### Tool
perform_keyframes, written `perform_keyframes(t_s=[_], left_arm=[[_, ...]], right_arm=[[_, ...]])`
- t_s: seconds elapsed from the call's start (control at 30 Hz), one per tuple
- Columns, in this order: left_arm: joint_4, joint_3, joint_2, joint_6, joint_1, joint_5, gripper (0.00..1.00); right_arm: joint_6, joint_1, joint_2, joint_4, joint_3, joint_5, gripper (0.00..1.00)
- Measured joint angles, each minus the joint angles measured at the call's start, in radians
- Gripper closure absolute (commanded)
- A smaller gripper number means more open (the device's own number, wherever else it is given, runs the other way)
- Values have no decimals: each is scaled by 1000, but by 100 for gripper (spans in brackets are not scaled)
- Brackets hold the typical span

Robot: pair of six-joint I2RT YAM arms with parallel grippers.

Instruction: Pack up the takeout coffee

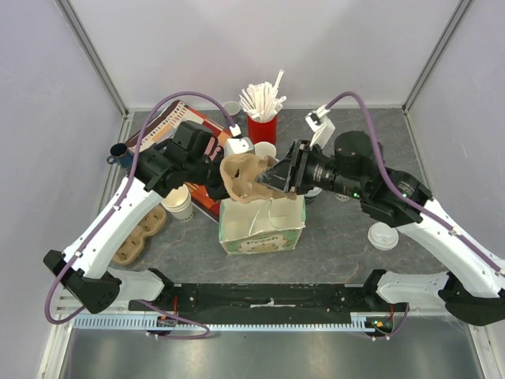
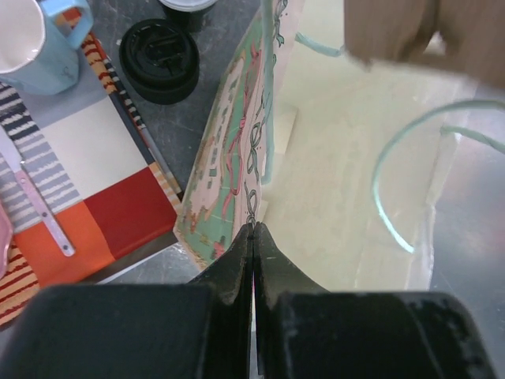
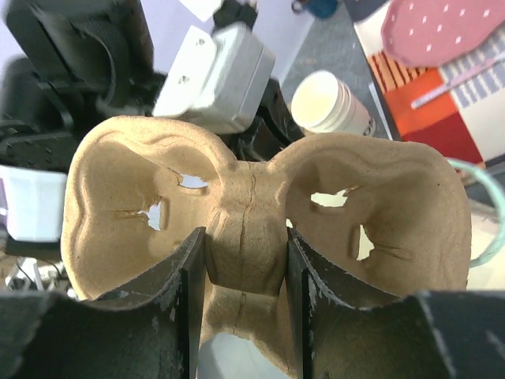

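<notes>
Left arm [image 1: 118, 213]: stretched forward, its left jaws pressed together on the paper bag's [image 2: 229, 158] rim.
Right arm [image 1: 442, 221]: angled inward, its right jaws pinching the pulp cup carrier's [image 3: 252, 197] middle ridge.
Obstruction: the carrier hangs over the bag's mouth.
Coffee: black lid [image 2: 162, 59] lies on the desk [image 1: 339, 245] beyond-right of the left jaws; white lid [image 1: 383, 235] lies well apart from the right jaws.

The left arm [image 1: 118, 209] and right arm [image 1: 442, 221] both bend inward from their bases, wrists meeting mid-scene. The left tool [image 2: 252, 230] is pinched tight on the rim of a paper bag [image 2: 229, 158]. The right tool [image 3: 245, 245] points leftward, jaws half spread and clamped across the narrow waist of a pulp cup carrier [image 3: 126, 181].
</notes>
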Motion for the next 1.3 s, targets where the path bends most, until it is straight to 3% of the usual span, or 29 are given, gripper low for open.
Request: perform_keyframes(t_s=[0.33, 0.6, 1.0, 1.3], left_arm=[[8, -26, -3, -35, 3, 61, 98], [8, -27, -2, -73, 25, 71, 98], [31, -33, 3, -130, 44, 109, 98], [42, -40, 3, -126, 51, 100, 98]], right_arm=[[-83, 65, -40, -7, -127, 105, 100], [-107, 144, -85, -132, -174, 242, 100], [-2, 247, 134, -285, -59, 468, 100], [-13, 264, 224, -335, -16, 513, 100]])
